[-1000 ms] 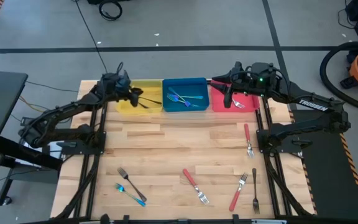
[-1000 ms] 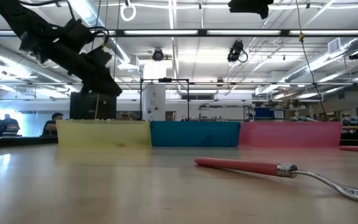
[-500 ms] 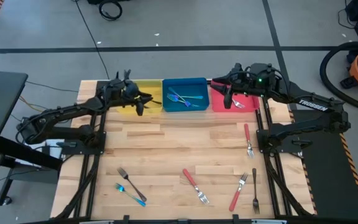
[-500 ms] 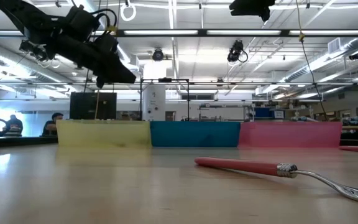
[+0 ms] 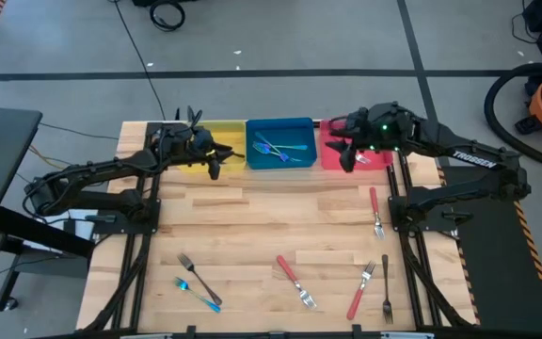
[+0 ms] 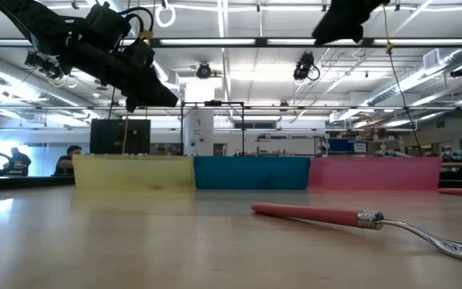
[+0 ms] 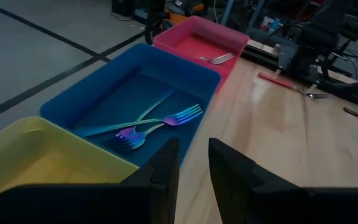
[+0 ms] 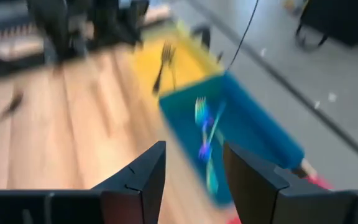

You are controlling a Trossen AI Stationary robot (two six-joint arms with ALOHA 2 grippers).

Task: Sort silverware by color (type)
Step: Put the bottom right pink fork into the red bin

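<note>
Three bins stand in a row at the table's far edge: yellow [image 5: 199, 151], blue [image 5: 278, 143] and red [image 5: 376, 157]. My left gripper [image 5: 214, 162] hangs open and empty over the yellow bin's near right corner, well above it in the low view [image 6: 165, 98]. My right gripper [image 5: 347, 157] is open and empty above the red bin's left part. Three blue forks [image 7: 151, 124] lie in the blue bin, one fork [image 7: 217, 58] in the red bin, and dark forks [image 8: 164, 62] in the yellow bin. Several forks lie flat on the table.
Loose on the table: a red fork [image 5: 375, 212] at the right, a dark fork [image 5: 385, 287] and two red forks [image 5: 358, 292] [image 5: 294, 281] near the front, and a dark fork [image 5: 198, 277] and a blue fork [image 5: 199, 297] at the front left. Bare wood lies between bins and forks.
My left gripper has risen from the yellow bin and gone a little toward the table's right and near edges, empty. My right gripper has shifted slightly toward the near edge over the red bin.
</note>
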